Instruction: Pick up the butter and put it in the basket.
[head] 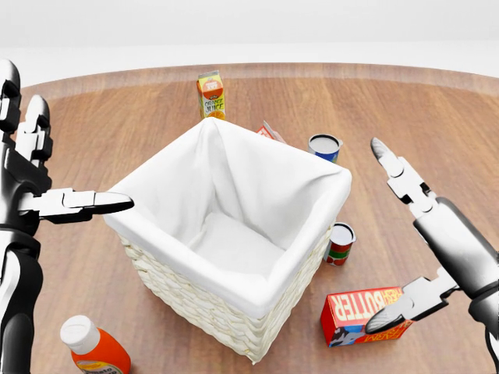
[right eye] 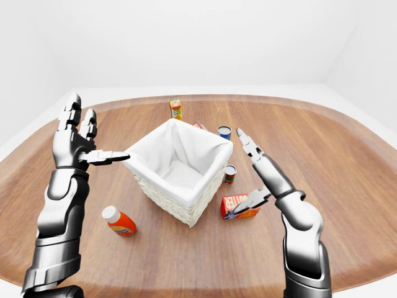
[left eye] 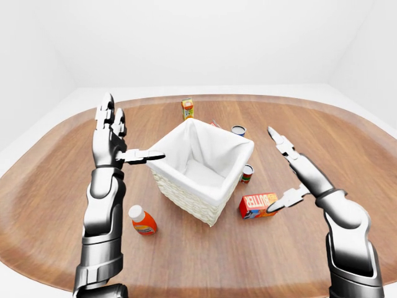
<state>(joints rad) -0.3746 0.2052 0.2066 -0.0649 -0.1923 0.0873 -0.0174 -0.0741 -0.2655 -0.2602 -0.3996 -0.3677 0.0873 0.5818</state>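
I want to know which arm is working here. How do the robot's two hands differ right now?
The right hand is tilted down with a fingertip over the butter; the left hand stands upright, away from it. The right hand is lower in the head view; the left hand is raised beside the basket. Both are open and hold nothing.

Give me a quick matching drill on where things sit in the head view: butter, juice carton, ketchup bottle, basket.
Things:
1. butter box
2. juice carton
3. ketchup bottle
4. basket

Places in the head view:
A. bottom left corner
B. centre, lined in white cloth
C. top, above the basket
D. bottom right, under the right hand

Pairs: 1-D, 2-C, 3-A, 4-B
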